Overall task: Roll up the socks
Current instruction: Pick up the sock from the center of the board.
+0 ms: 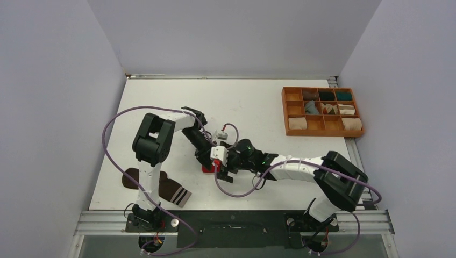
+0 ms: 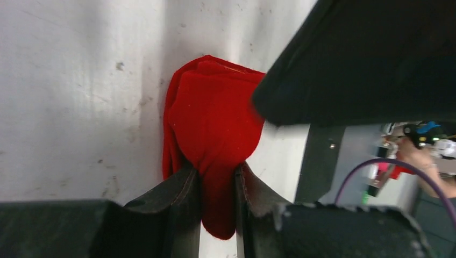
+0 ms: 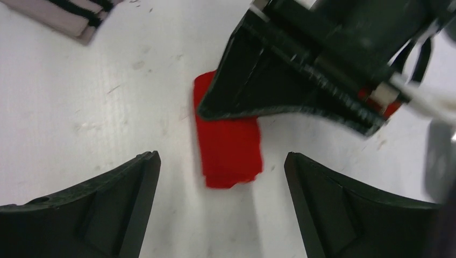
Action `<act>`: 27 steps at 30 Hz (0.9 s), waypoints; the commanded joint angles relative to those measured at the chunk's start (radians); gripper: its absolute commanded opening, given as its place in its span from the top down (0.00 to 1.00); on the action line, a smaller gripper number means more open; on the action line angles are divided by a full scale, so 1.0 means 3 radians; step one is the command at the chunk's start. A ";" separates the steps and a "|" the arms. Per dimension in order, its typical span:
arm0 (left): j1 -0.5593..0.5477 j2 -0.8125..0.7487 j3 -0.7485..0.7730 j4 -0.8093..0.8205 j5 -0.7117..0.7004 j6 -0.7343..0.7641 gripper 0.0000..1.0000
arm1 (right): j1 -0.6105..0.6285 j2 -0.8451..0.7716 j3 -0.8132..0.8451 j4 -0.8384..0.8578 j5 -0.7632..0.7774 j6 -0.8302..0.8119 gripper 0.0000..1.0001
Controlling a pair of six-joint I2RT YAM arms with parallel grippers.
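Observation:
The red sock (image 2: 215, 123) lies folded on the white table. My left gripper (image 2: 218, 185) is shut on one end of it, with red fabric pinched between the fingers. In the top view the left gripper (image 1: 207, 159) sits over the red sock (image 1: 207, 169) at mid-table. My right gripper (image 3: 220, 161) is open just above the table, its jaws wide on either side of the sock's free end (image 3: 231, 148), not touching it. The dark brown sock (image 1: 161, 185) with a pale-striped cuff lies flat near the left arm's base. The grey sock is out of view.
A wooden compartment tray (image 1: 322, 133) with rolled bundles stands at the back right. The right gripper (image 1: 225, 171) and the left gripper are close together. The left gripper's black body (image 3: 279, 80) overhangs the sock in the right wrist view. The striped cuff (image 3: 80, 13) shows at upper left.

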 commanded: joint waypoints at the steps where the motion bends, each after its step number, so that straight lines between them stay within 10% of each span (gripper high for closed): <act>1: 0.0025 0.0183 -0.0036 -0.0119 -0.0211 -0.0027 1.00 | 0.0110 0.0504 0.0565 -0.0002 0.0312 -0.0853 0.09; 16: 0.0060 0.0235 0.0029 -0.0206 -0.0027 0.0037 1.00 | 0.0206 0.1215 0.0983 -0.0204 0.0079 -0.0471 0.21; 21: 0.0071 0.0227 0.0072 -0.0289 0.0056 0.0127 0.99 | 0.0204 0.1300 0.1018 -0.0193 0.0041 -0.0191 0.63; 27: 0.0238 -0.0037 0.0081 -0.0306 0.0209 0.0231 0.66 | 0.0104 0.1191 0.1026 -0.0425 0.0157 0.0061 0.92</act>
